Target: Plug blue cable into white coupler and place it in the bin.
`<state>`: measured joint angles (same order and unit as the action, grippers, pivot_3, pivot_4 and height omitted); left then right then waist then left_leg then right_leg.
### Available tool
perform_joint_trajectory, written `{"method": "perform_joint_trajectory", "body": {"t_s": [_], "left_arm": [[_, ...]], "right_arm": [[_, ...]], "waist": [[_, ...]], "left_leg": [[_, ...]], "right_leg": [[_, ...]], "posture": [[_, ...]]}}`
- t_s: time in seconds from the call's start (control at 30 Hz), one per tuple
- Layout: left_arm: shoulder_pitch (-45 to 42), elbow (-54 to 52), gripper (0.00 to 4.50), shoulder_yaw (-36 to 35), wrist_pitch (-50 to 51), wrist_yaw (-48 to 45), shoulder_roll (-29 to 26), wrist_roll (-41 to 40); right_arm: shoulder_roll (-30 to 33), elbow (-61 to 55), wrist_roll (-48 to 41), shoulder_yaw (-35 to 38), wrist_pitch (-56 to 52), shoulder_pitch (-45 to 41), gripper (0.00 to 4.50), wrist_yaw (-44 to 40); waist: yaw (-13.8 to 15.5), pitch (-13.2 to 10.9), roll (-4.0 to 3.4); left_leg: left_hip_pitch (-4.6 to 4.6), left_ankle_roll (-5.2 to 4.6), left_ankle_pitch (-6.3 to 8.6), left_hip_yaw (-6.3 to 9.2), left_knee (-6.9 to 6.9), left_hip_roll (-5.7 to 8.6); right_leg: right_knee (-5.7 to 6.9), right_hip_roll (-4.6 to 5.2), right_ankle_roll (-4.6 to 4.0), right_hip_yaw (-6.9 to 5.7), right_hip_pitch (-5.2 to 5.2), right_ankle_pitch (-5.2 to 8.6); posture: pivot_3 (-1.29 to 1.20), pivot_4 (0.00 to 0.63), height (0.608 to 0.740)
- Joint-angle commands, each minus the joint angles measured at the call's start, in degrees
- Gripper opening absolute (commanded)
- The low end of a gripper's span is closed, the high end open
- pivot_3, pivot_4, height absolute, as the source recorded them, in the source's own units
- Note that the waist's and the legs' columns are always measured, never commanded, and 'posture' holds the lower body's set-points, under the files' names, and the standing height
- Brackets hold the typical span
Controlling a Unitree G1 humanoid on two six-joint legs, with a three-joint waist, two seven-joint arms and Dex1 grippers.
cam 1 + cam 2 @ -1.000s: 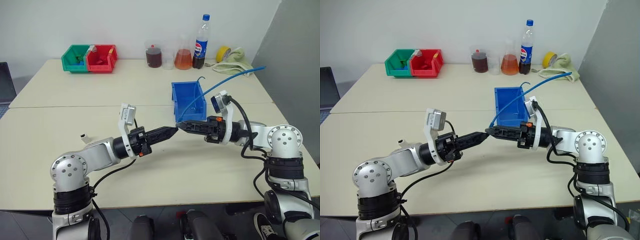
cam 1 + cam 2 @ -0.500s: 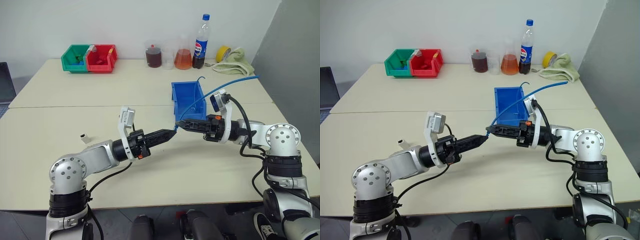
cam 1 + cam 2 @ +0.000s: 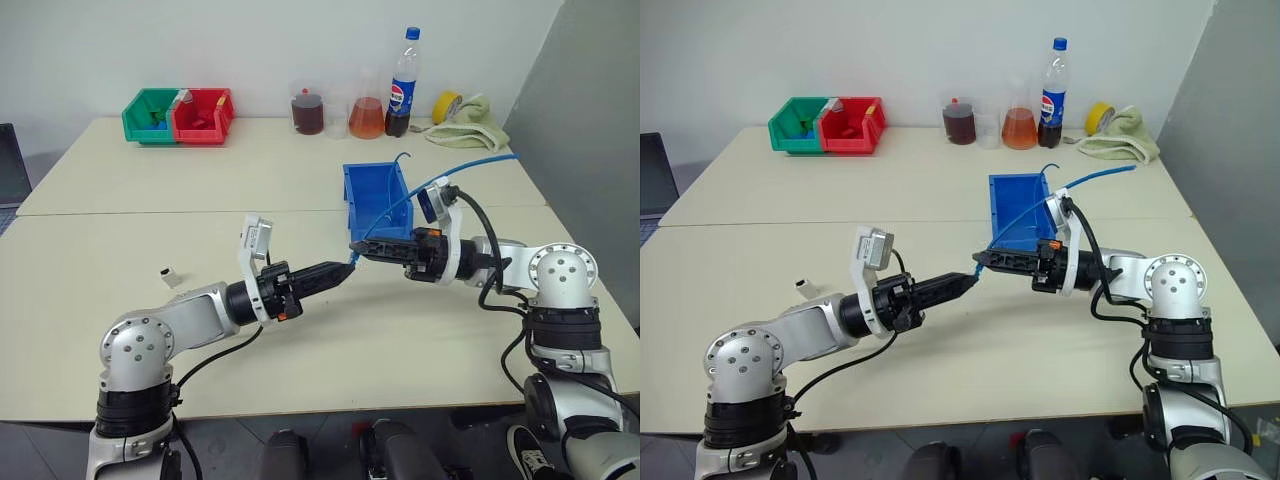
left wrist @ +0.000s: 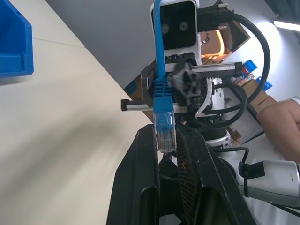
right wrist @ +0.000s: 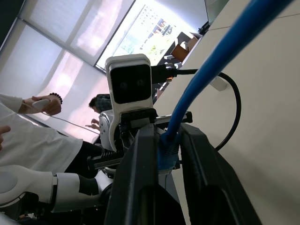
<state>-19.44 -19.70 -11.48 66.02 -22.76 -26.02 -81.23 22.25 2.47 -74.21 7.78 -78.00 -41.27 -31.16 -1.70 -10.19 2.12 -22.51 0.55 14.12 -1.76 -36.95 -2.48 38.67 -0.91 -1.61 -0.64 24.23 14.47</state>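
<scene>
Since a second ago the right gripper has closed from a wide stance onto the blue cable, and the cord's far end has sagged slightly; the two arms sit where they were.

Blue cable: thin, smooth, light-blue cord. Its moulded blue boot and clear ribbed plug sit between both grippers' tips, just in front of the bin. From there the cord arcs up and back over the bin's right side, its free end in the air beyond it.

Right gripper: black fingers pinch the boot, narrow gap, holding the cable. It points toward the bin's front-left corner, above the table.

Left gripper: textured black fingers pressed together, with the clear plug at their tips; I cannot tell what else, if anything, sits between them. It meets the right gripper tip to tip, just in front of the bin.

White coupler: tiny boxy white block with a dark end, lying on the table well to the left of the bin, apart from both grippers.

Bin: blue rigid plastic, rectangular, open top.

Far left of the bin: green bin and red bin, side by side, touching. Behind it: glass flasks of dark and orange liquid, a cola bottle, a yellow tape roll, a pale crumpled cloth.
</scene>
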Motion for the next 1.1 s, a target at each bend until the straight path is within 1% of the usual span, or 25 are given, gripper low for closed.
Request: {"method": "perform_joint_trajectory", "body": {"t_s": [0.03, 0.63, 0.7, 0.9, 1.0, 1.03, 1.1], "left_arm": [[0.09, -1.90, 0.23, 0.16, -1.27, -0.77, -0.84, -1.72], [-0.25, -1.48, 0.23, 1.13, -2.50, -1.18, -1.96, -1.60], [0.02, -1.87, 0.94, 1.17, -3.35, -1.23, -1.90, -0.52], [1.24, -2.32, 2.07, 0.28, -3.25, -1.98, -3.78, -2.48], [3.79, -3.71, 2.64, -1.56, -3.01, -2.07, -6.46, -4.40], [4.89, -4.18, 2.99, -2.15, -3.09, -2.25, -7.48, -4.60], [7.81, -5.50, 3.35, -3.76, -3.37, -3.11, -9.84, -4.06]], "right_arm": [[-0.04, -0.76, -0.50, 0.93, -0.06, -1.05, 0.03, -0.79], [1.33, -0.39, 1.09, 1.04, -0.79, -1.56, 0.02, -2.96], [1.45, -0.63, 1.59, 1.04, -0.30, -1.66, 0.02, -3.05], [1.10, -0.88, 3.01, 0.96, 1.05, -2.08, 0.02, -3.09], [0.98, -1.30, 4.03, 0.73, 1.86, -2.04, 0.02, -3.43], [0.98, -1.43, 4.26, 0.65, 2.07, -2.01, 0.02, -3.56], [0.99, -1.75, 4.71, 0.38, 2.54, -1.97, 0.02, -3.89]], "waist": [[0.00, 0.00, 0.00], [0.00, -0.01, -0.01], [0.00, -0.01, -0.01], [-0.01, -0.01, -0.02], [-0.15, -0.02, -0.03], [-0.15, -0.03, -0.03], [-0.07, -0.04, -0.06]], "left_leg": [[0.00, 0.00, 0.00, 0.00, 0.00, 0.00], [-0.07, 0.00, 0.00, 0.02, 0.02, 0.00], [-0.08, 0.00, 0.00, 0.02, 0.02, 0.00], [-0.10, -0.01, 0.01, 0.01, 0.04, 0.00], [-0.12, -0.01, 0.01, -0.01, 0.06, -0.02], [-0.14, -0.01, 0.01, -0.01, 0.07, -0.03], [-0.16, -0.01, 0.01, -0.01, 0.09, -0.04]], "right_leg": [[0.00, 0.00, 0.00, 0.00, 0.00, 0.00], [-0.08, 0.00, 0.00, -0.02, 0.04, 0.00], [-0.08, 0.00, 0.00, -0.02, 0.04, 0.00], [-0.09, 0.00, 0.00, -0.02, 0.07, 0.00], [-0.09, 0.00, 0.00, -0.01, 0.11, 0.00], [-0.10, 0.00, 0.00, -0.01, 0.13, 0.00], [-0.11, -0.01, 0.00, -0.02, 0.16, 0.00]], "posture": [[0.00, 0.150, 0.740], [0.00, 0.150, 0.740], [0.00, 0.150, 0.740], [0.00, 0.150, 0.740], [0.00, 0.150, 0.740], [0.00, 0.150, 0.740], [0.00, 0.150, 0.740]]}}
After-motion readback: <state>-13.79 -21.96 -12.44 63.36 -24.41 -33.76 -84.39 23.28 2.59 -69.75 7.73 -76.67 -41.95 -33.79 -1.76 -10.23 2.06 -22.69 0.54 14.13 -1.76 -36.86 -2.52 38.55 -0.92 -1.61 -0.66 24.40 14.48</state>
